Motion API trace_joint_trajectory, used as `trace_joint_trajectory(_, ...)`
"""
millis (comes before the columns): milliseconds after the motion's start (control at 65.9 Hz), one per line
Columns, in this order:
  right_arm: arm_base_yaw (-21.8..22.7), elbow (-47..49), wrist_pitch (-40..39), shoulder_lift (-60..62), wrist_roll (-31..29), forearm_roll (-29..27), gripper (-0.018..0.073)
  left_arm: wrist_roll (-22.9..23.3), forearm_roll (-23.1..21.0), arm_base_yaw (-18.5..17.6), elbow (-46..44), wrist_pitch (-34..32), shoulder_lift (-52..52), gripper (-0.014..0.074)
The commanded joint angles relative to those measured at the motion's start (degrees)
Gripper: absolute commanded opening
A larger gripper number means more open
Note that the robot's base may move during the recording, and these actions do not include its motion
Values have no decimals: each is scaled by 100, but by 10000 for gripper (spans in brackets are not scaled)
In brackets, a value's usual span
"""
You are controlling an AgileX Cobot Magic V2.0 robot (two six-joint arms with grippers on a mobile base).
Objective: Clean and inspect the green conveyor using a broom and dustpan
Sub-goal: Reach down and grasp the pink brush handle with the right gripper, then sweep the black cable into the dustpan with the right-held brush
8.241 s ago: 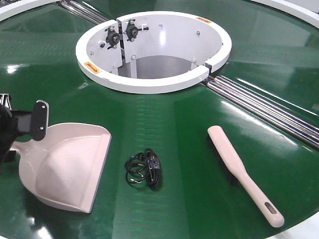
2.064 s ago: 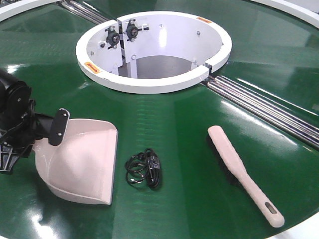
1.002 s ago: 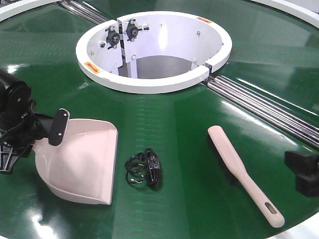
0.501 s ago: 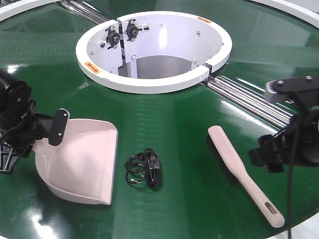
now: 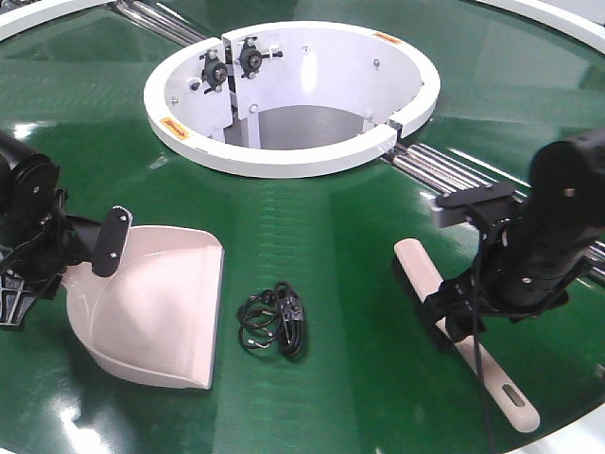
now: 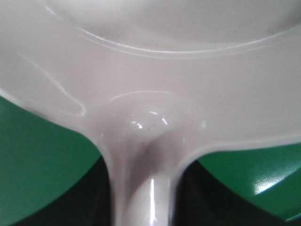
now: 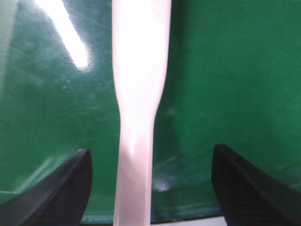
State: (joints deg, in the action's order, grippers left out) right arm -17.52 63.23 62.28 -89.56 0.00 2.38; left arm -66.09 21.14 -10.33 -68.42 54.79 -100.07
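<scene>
A pale pink dustpan lies on the green conveyor at the left, its mouth facing right. My left gripper is shut on the dustpan's handle, which fills the left wrist view between the dark fingers. A pale pink broom lies at the right, handle toward the near edge. My right gripper hangs over the handle, open. In the right wrist view its fingertips straddle the broom handle with wide gaps on both sides. A tangle of black cable lies between dustpan and broom.
A white ring housing with an open well stands at the middle back. Steel rollers run diagonally at the right and also at the back left. The conveyor's white near edge is close to the broom's handle end.
My right arm has come in from the right edge and now sits over the broom handle. Earlier my left gripper shifted the dustpan right; it has stayed still over the last two seconds.
</scene>
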Motion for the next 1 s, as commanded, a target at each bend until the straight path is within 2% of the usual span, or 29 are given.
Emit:
trace_joint_trajectory(0,-7,199,-2,-136,-46,21,522,-58,76,-42,-89,25,227,-7)
trace_joint_trajectory(197,-7,199,62,-635,-101,21,514,-58,69,-42,-89,25,227,-7)
trace_joint_trajectory(349,-7,199,6,-881,-108,21,465,-58,69,-42,-89,25,227,-7)
trace_joint_trajectory(531,-7,199,-64,-1030,-102,15,326,-58,69,-42,-89,25,227,-7)
trace_joint_trajectory(865,-7,199,-336,-1032,69,15,-10,-58,69,-42,-89,25,227,-7)
trace_joint_trajectory(986,-59,199,-273,-1028,235,15,-10,-58,69,-42,-89,25,227,-7)
